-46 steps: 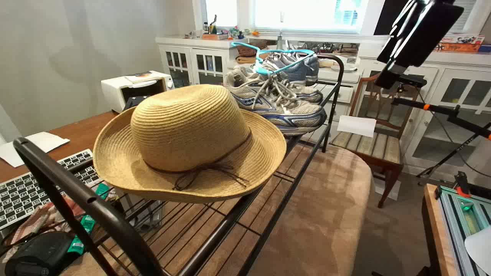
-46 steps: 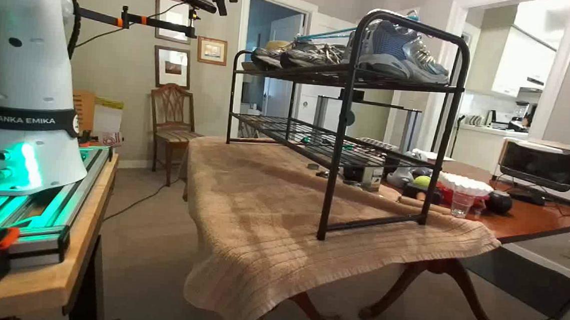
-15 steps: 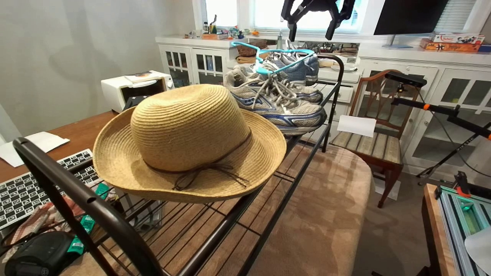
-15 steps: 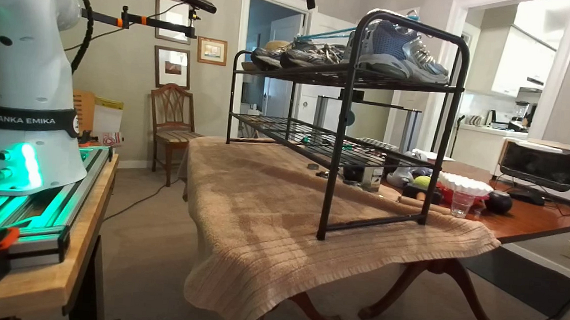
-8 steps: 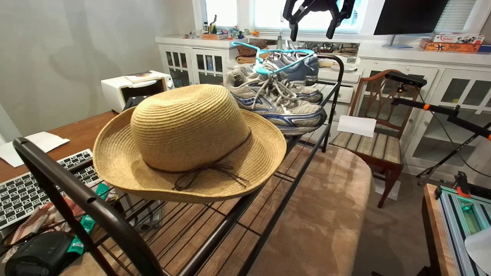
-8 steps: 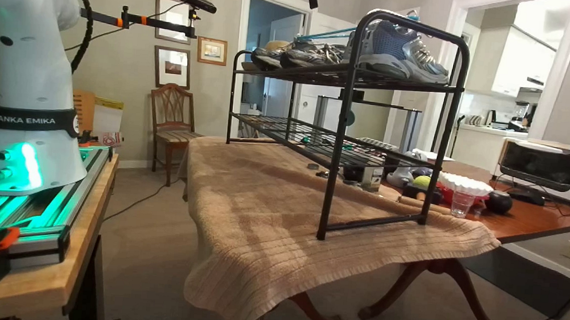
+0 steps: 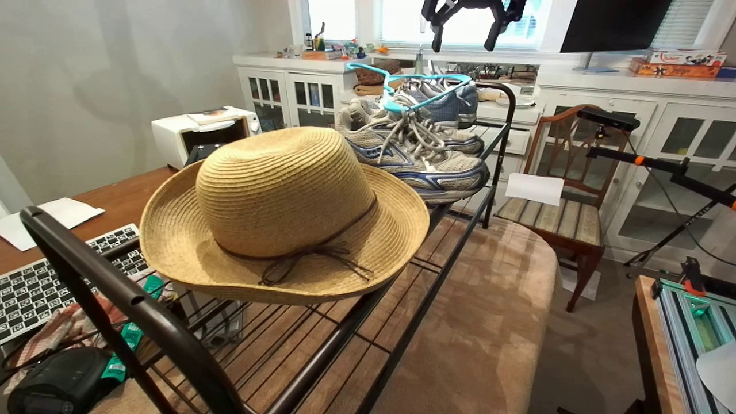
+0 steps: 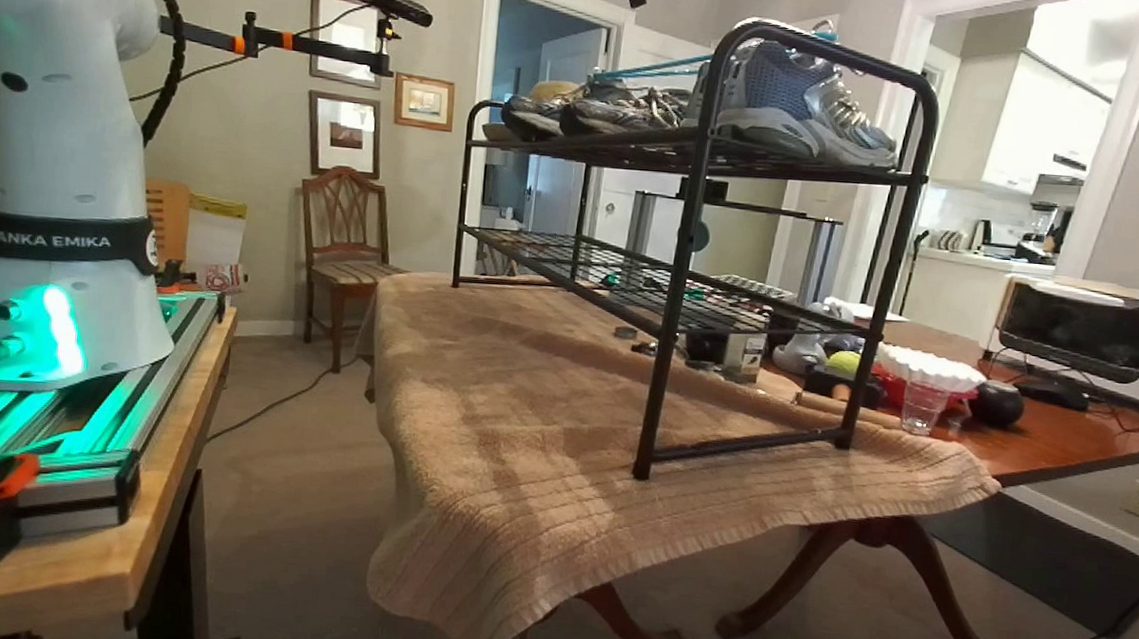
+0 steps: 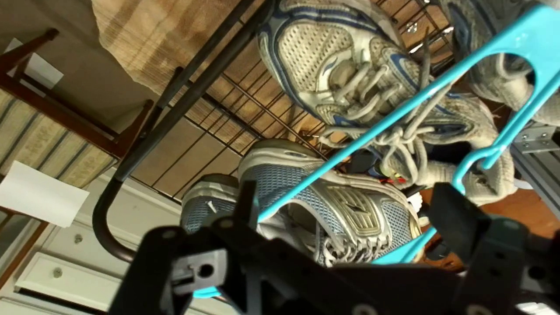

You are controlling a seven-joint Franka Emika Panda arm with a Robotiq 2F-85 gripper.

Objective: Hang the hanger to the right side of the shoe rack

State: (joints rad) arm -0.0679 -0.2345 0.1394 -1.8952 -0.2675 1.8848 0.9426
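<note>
Your gripper (image 7: 463, 43) is open, its fingers (image 9: 453, 214) spread well apart. Both ext. views have it up above the shoe rack (image 8: 672, 307), partly cut off by the top edge of the pic. In an ext. view you've got a visible gap btwn its tips & the hanger (image 7: 397, 107).

The hanger, teal-blue, lies across the tops of the sneakers (image 7: 428, 172) on the rack's upper shelf, hook toward the side w/ the toaster oven (image 7: 201, 135). Your wrist view has it close up: a long bar running diag. across, wide corner at top R of the pic, hook near a fingertip. Can't tell from there how far below the tip the hook is.

You also have a straw hat (image 7: 287, 195) on the same shelf, just beside the grey-white pair; the blue-grey shoes are nr the end rail.

FYI the rack stands on a tan towel (image 8: 503, 405) spread over the brown table (image 8: 1072, 440). Your arm's base (image 8: 44, 313) is on a separate wood-topped bench (image 8: 91, 562). A chair (image 7: 552, 221) w/ striped seat is nr the rack's far end in an ext. view, white paper (image 7: 535, 188) on it.
</note>
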